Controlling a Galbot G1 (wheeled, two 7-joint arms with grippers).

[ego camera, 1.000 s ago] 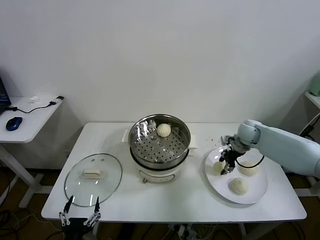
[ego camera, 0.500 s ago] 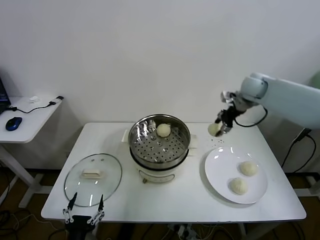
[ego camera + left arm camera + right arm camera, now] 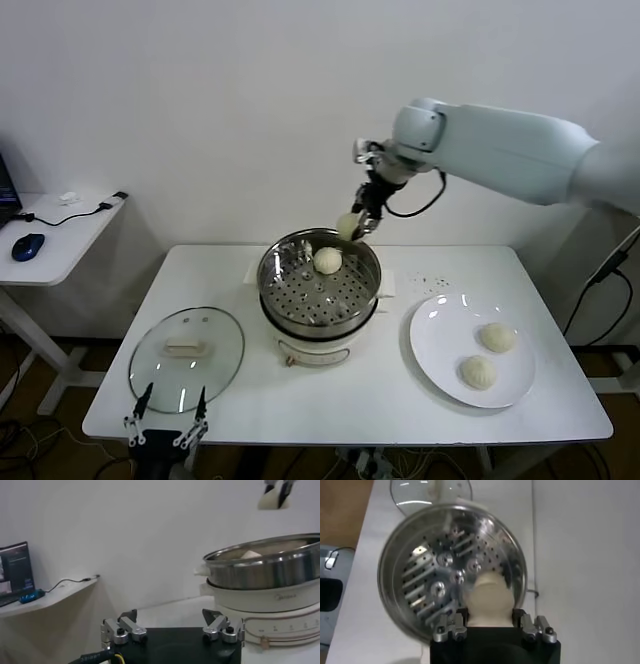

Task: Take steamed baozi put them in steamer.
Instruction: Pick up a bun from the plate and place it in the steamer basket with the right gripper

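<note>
Baozi (image 3: 347, 226), clamped in your right gripper's (image 3: 356, 226) jaws, is hanging over the steamer's (image 3: 320, 282) 1 o'clock rim; releasing here risks it bouncing out.

Right gripper (image 3: 358, 222) clamped, raised mid-air on outstretched arm — left gripper (image 3: 165, 428) low, fingers spread.

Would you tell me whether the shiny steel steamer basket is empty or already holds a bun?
It holds one: a cream-white bun lies on the steamer basket's perforated floor.
</note>
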